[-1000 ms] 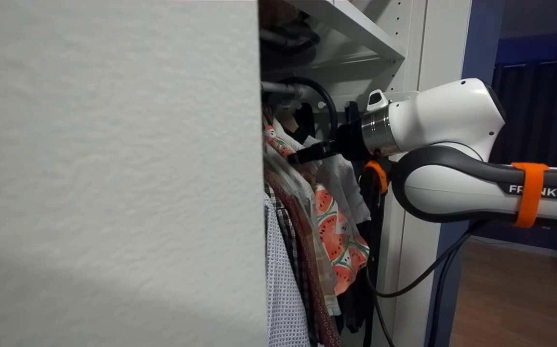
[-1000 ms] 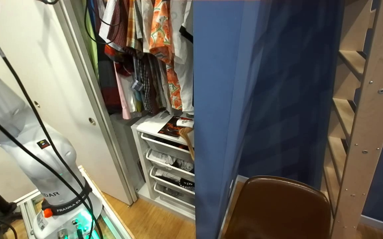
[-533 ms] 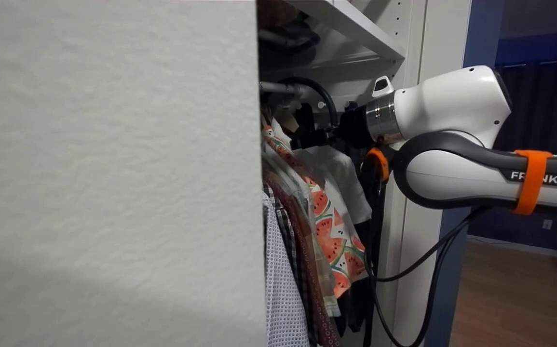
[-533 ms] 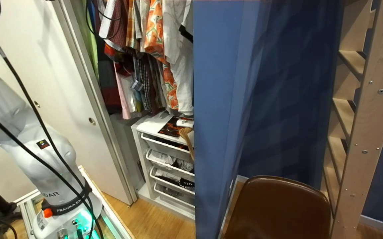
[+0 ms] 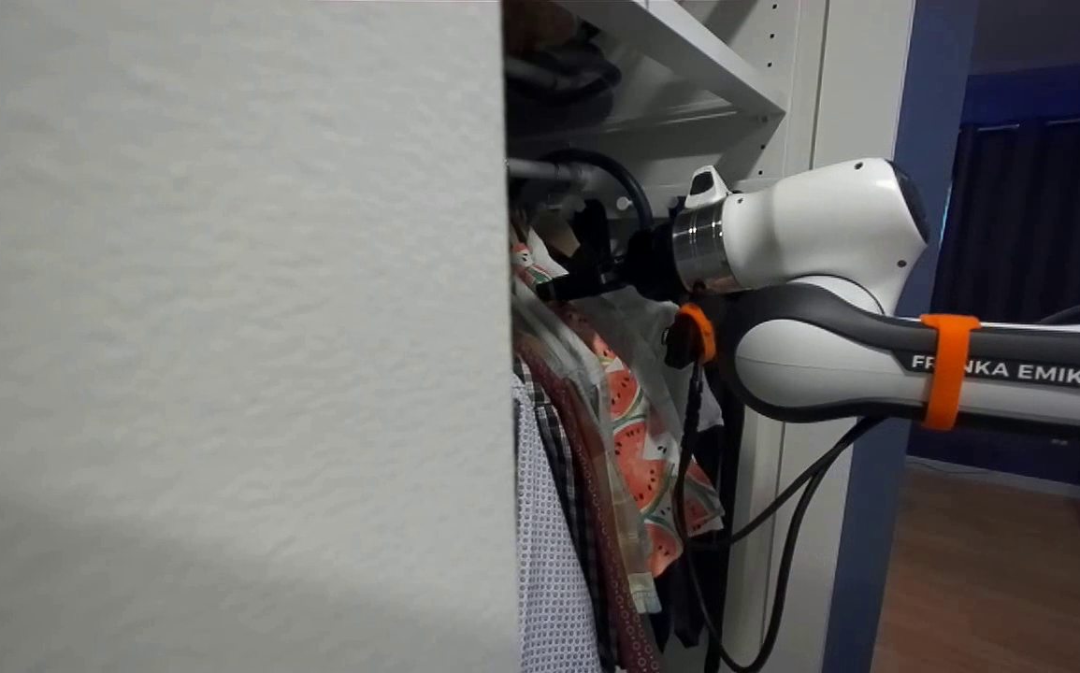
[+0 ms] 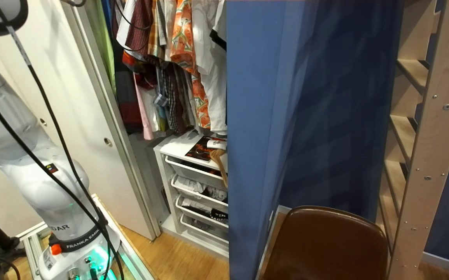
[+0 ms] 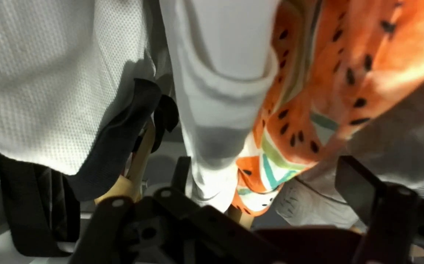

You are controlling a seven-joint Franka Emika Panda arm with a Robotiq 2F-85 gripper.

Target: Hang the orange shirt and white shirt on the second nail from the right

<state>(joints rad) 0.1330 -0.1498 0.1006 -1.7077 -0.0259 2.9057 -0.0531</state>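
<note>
In the wrist view, the orange shirt at upper right is printed with watermelon slices, black seeds and green-and-white rinds, while the white shirt at upper centre is plain white, a pale garment at upper left is off-white with a dotted weave, and the gripper at the bottom is black. In an exterior view, a maroon garment at lower centre is patterned with small rings, and the arm at right is white and black with an orange band.
</note>
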